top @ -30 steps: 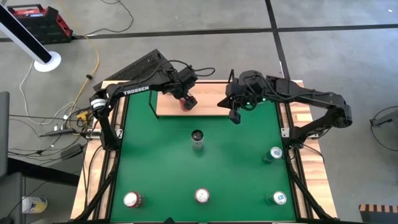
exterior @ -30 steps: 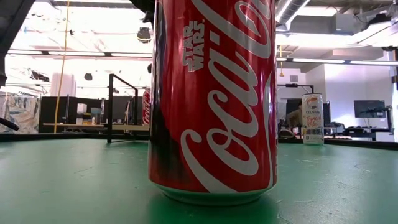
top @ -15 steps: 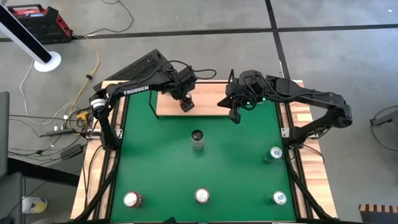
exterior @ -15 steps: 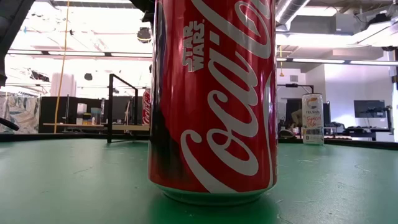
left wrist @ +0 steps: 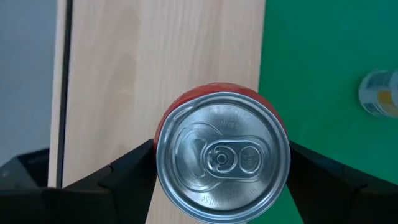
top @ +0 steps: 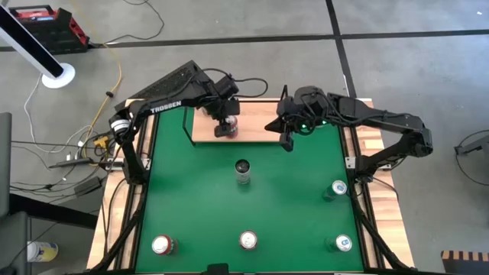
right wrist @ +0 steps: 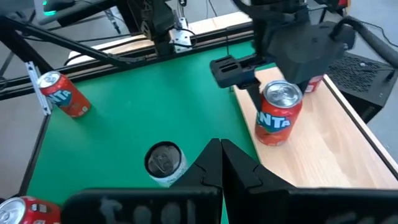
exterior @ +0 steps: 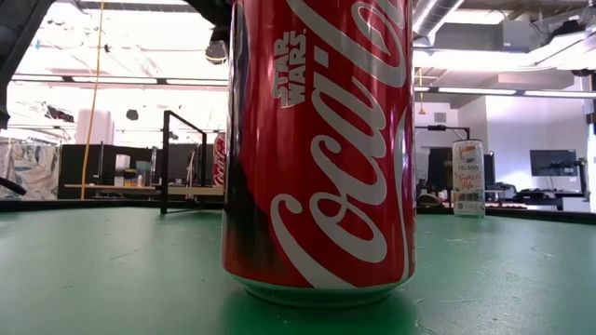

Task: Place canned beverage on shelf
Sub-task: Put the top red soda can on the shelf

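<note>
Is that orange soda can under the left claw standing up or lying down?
Standing up. The orange can sits upright on the shelf, its silver top facing straight up toward the left claw.

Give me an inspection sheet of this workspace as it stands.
Surface: green felt tabletop, no spills seen.
Job's things: light-wood shelf board with black rails; one orange-red Fanta can stands upright on it.
Clutter: five more cans on the felt: dark-topped centre can, red front-left can, red Coca-Cola can, two pale cans on the right.
Grippers: left gripper directly over the Fanta can; right gripper shut, empty, by the shelf's right end.
Cables: yellow cable and a tangle of leads on the floor, left.
Surroundings: grey floor, red-and-black case.
</note>
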Available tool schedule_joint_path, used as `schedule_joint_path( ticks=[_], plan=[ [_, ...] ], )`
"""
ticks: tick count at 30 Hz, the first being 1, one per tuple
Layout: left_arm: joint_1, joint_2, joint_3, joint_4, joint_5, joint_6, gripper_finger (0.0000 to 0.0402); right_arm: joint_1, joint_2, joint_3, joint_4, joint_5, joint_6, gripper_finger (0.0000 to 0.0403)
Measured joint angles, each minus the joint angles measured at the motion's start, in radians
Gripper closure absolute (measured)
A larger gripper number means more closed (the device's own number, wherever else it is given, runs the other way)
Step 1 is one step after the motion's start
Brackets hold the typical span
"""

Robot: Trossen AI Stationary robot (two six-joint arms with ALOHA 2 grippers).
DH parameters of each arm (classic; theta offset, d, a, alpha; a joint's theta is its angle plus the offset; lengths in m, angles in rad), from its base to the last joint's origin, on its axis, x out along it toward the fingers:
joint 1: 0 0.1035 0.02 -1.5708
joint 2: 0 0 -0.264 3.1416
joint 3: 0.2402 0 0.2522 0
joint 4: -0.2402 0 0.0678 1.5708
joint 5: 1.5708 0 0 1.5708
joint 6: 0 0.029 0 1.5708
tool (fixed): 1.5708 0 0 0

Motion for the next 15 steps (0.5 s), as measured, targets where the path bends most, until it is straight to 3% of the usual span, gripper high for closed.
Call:
schedule_joint_path(
  ticks=[8, 15],
  plan=[
    [0.035, 0.000, 0.000, -0.001, 0.034, 0.033, 0.0111, 0.000, 0.000, 0.000, -0.002, 0.000, 0.000, 0.0382],
    [0.021, 0.000, 0.000, 0.000, 0.041, 0.119, 0.0076, -0.001, 0.000, 0.000, -0.002, 0.000, -0.003, 0.0382]
  ],
)
